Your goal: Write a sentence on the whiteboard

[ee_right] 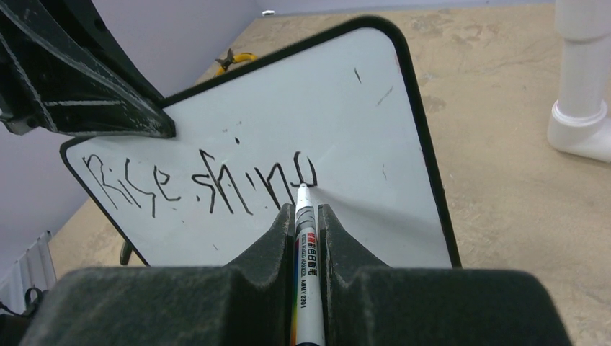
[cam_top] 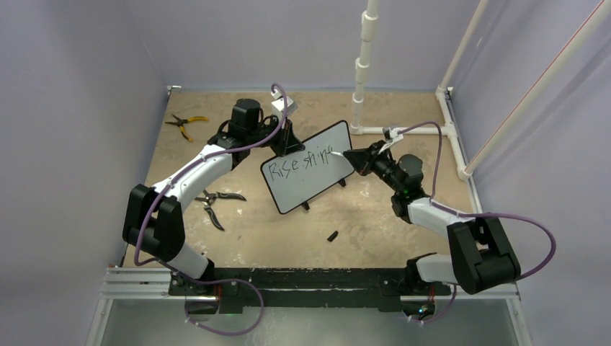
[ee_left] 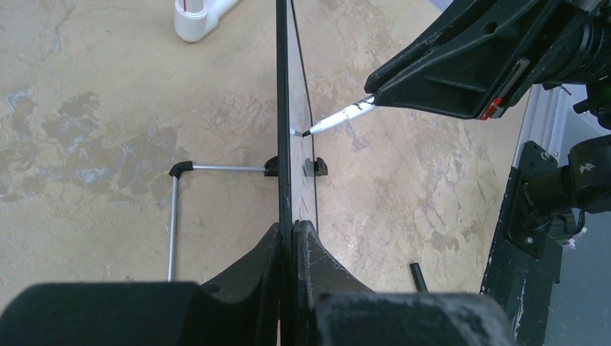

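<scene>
The whiteboard point(cam_top: 311, 189) stands tilted at the table's middle, with one line of black lettering point(cam_top: 302, 163) reading roughly "Rise shin" plus a part-formed letter. My left gripper point(cam_top: 287, 138) is shut on the board's top edge; the left wrist view shows the board edge-on point(ee_left: 285, 108) between the jaws of my left gripper point(ee_left: 293, 231). My right gripper point(cam_top: 358, 160) is shut on a white marker point(ee_right: 307, 252) whose tip touches the board point(ee_right: 346, 108) at the end of the lettering point(ee_right: 202, 184). The marker point(ee_left: 339, 119) also shows in the left wrist view.
Yellow-handled pliers point(cam_top: 184, 124) lie at the far left and black pliers point(cam_top: 216, 203) at the left middle. A black marker cap point(cam_top: 333, 236) lies in front of the board. A white PVC pipe frame point(cam_top: 364, 72) stands at the back right.
</scene>
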